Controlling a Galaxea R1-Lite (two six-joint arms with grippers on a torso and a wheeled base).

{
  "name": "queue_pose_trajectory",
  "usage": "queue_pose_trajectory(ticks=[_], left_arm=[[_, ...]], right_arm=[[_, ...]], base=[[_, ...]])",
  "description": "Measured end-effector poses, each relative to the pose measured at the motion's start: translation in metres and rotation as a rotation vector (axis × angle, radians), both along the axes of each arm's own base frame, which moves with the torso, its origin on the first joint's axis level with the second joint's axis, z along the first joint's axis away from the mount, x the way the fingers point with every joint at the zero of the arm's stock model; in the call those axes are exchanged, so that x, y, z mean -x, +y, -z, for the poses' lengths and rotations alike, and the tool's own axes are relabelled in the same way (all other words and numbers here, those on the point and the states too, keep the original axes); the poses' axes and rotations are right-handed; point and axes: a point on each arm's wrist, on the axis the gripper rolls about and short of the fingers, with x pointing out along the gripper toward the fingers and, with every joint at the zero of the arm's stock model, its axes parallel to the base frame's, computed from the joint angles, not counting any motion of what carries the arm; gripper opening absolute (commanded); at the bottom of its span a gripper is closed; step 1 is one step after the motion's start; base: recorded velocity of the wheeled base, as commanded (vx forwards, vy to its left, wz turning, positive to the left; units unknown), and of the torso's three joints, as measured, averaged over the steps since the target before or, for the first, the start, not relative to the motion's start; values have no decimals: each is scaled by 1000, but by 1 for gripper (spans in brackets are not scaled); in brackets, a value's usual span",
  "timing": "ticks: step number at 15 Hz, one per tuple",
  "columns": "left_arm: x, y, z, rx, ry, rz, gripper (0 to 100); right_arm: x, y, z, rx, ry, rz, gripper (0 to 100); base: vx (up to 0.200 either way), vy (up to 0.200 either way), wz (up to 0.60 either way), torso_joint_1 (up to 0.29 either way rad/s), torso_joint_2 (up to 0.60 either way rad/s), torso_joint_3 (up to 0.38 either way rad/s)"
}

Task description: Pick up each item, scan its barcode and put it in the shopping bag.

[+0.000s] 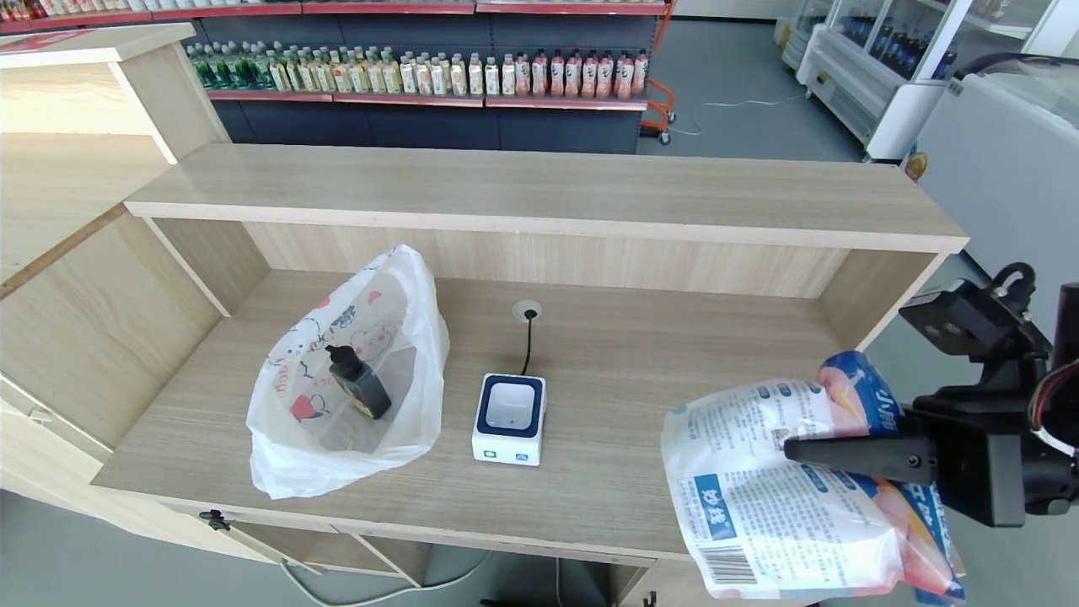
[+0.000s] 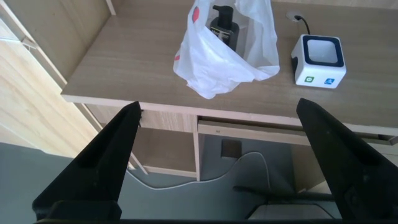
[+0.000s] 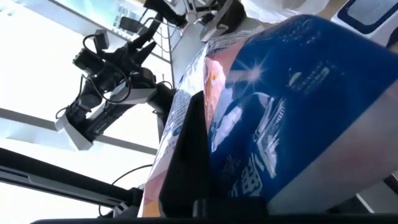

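Because the snack bag [image 1: 759, 506] looks light and crushable, we pinch its middle with our right gripper [image 1: 801, 455]; our left gripper [image 2: 219, 106] gapes.

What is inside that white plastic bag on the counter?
A dark pump bottle leans inside the shopping bag. The bag's crumpled folds cover its floor, so anything lying lower down cannot be seen.

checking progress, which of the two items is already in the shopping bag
The dark pump bottle, sitting inside the white shopping bag. The blue-and-white snack packet is clamped in the right gripper, out of the bag.
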Motion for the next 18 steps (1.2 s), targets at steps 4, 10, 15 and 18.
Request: queue_pose_trajectory(ticks=[4, 10, 15, 18], left_arm=[[0, 0, 0, 0, 0, 0, 100], [0, 0, 0, 0, 0, 0, 100], [0, 0, 0, 0, 0, 0, 100], [0, 0, 0, 0, 0, 0, 100]], right_arm=[[3, 8, 7, 7, 32, -40, 0], [0, 9, 11, 11, 59, -36, 0], [0, 9, 11, 6, 91, -34, 0], [0, 9, 10, 4, 88, -35, 0]], base=[[0, 0, 0, 0, 0, 0], [0, 0, 0, 0, 0, 0], [0, 0, 0, 0, 0, 0], [0, 0, 0, 0, 0, 0]])
